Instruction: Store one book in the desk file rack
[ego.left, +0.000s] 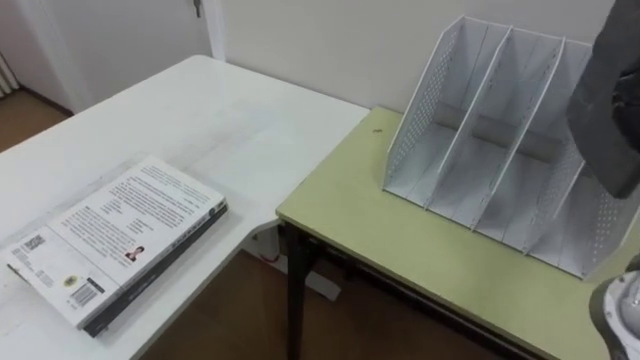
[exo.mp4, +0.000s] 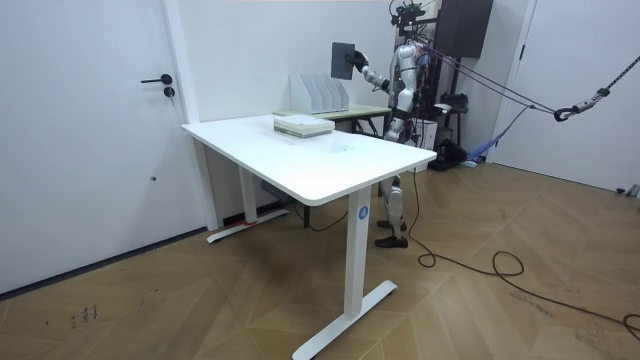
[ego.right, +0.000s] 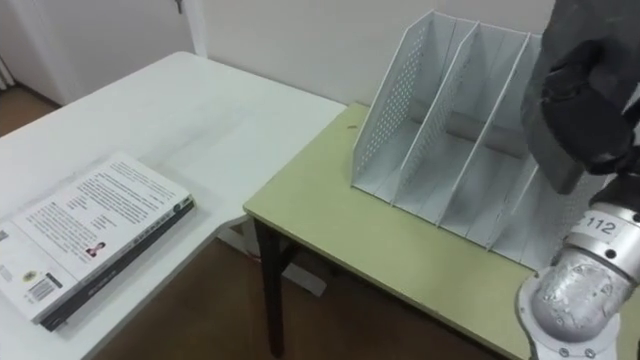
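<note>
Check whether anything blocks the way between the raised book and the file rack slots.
Nothing visible does. The book, gripped in the right hand, hangs above the file rack, whose slots look empty; the other books lie aside on the white table.

Books (ego.left: 120, 238) on table (ego.left: 200, 110), left of rack (ego.left: 500, 160)

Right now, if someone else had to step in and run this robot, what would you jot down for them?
Right robot hand: shut on a dark book, held up above the file rack on the green table.
Left robot hand: too small in the room view to judge.
Done: one book is in hand.
Left: lower it into a rack slot and let go.
More books lie on the white desk.
</note>
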